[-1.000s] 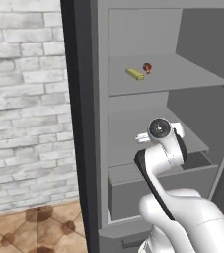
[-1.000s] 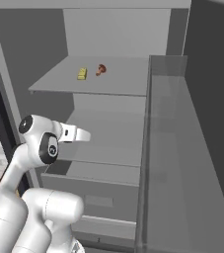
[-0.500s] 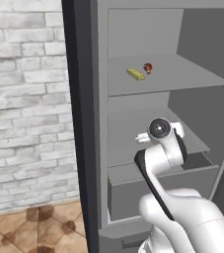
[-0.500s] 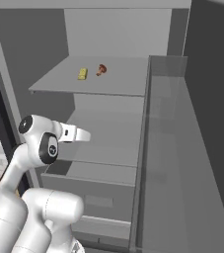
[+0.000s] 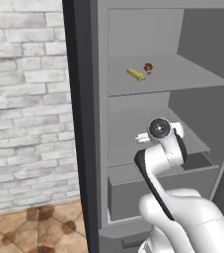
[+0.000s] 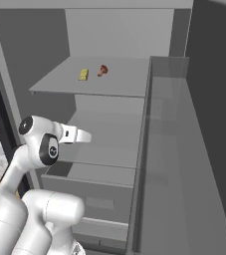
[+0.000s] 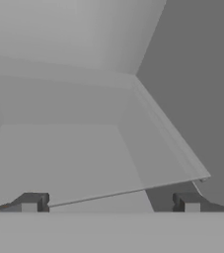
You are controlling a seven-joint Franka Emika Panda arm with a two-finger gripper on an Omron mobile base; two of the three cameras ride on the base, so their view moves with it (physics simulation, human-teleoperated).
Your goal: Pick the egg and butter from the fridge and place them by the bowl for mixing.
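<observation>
Claw point(image 7: 110, 202) spread wide, holding nothing, inside the fridge point(image 5: 148, 39) below the egg point(image 5: 148, 67) and butter point(image 5: 135, 74).

A whitewashed brick wall point(image 5: 24, 108) stands at the left, its pale grey bricks evenly lit. Below it lies a floor point(image 5: 29, 232) of brown patterned tiles. A sliver of both shows in the right base view

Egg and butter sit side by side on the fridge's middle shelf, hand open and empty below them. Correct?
Not quite. The egg and butter sit on the top shelf of the fridge, as the left base view shows. The hand is open and empty, lower down.
</observation>
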